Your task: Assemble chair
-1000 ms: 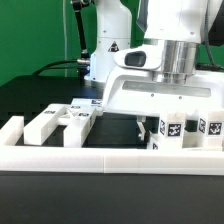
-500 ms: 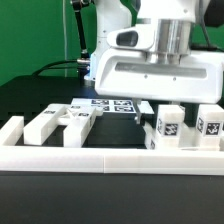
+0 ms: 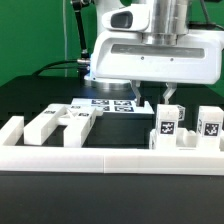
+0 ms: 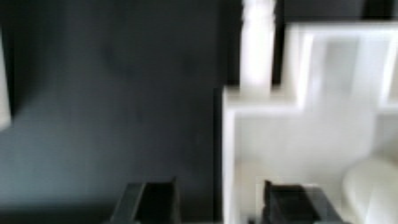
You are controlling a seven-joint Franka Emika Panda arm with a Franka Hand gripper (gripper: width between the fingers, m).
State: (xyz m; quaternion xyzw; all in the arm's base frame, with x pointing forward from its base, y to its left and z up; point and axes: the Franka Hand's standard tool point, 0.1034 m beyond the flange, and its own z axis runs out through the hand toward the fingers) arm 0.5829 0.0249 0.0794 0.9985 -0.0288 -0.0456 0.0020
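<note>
Several white chair pieces lie on the black table. Flat blocky ones [image 3: 58,122] rest at the exterior view's left. Two upright tagged posts [image 3: 166,127] [image 3: 210,123] stand at its right. My gripper [image 3: 151,95] hangs raised above the first post, its fingers close together. The marker board's corner [image 3: 144,104] shows just under its left finger. In the wrist view the gripper [image 4: 222,195] has the edge of a blurred white stepped piece [image 4: 329,120] in its narrow gap. Whether the pads touch that piece I cannot tell.
The marker board [image 3: 108,103] lies flat behind the pieces. A long low white rail [image 3: 110,155] borders the table's front. The robot's base [image 3: 100,60] and cables stand at the back, before a green backdrop.
The arm has risen from down among the pieces to well above them. Its fingers drew together late in that rise.
</note>
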